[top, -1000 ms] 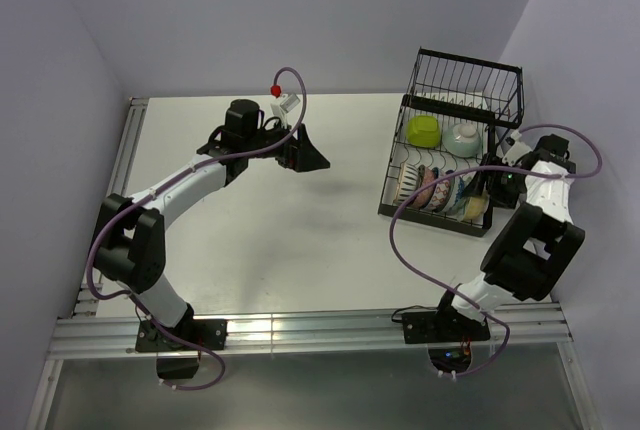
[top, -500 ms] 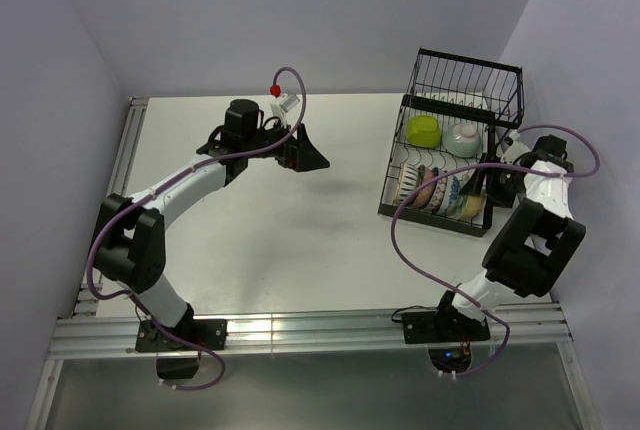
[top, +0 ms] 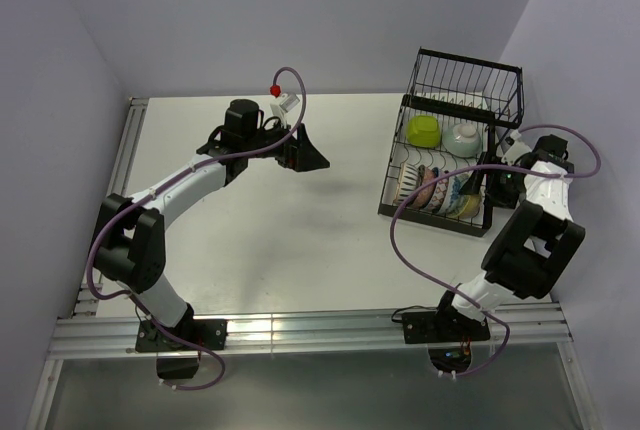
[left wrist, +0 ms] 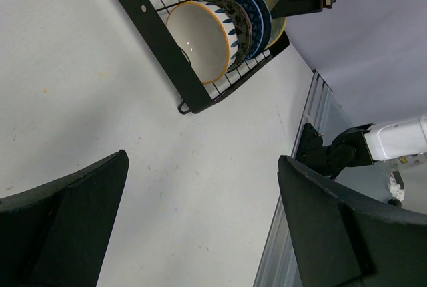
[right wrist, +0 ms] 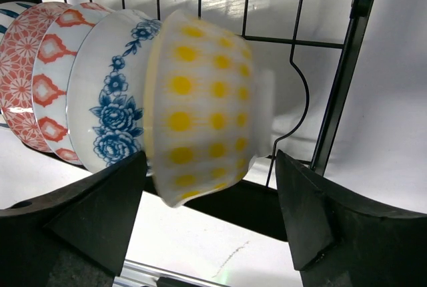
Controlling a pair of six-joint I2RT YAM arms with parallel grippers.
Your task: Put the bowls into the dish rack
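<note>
The right claw is spread wide about the yellow-dotted bowl, seemingly seated in the rack; a straight withdrawal is advised.

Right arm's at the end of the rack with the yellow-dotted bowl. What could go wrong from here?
1. The yellow-dotted bowl is blurred while the flowered bowl beside it is sharp, so it may not be settled. It could tip or roll off the rack end.
2. The right gripper is open, with its fingers close on both sides of that bowl. A crooked pull-back could clip the bowl or hook a wire.
</note>
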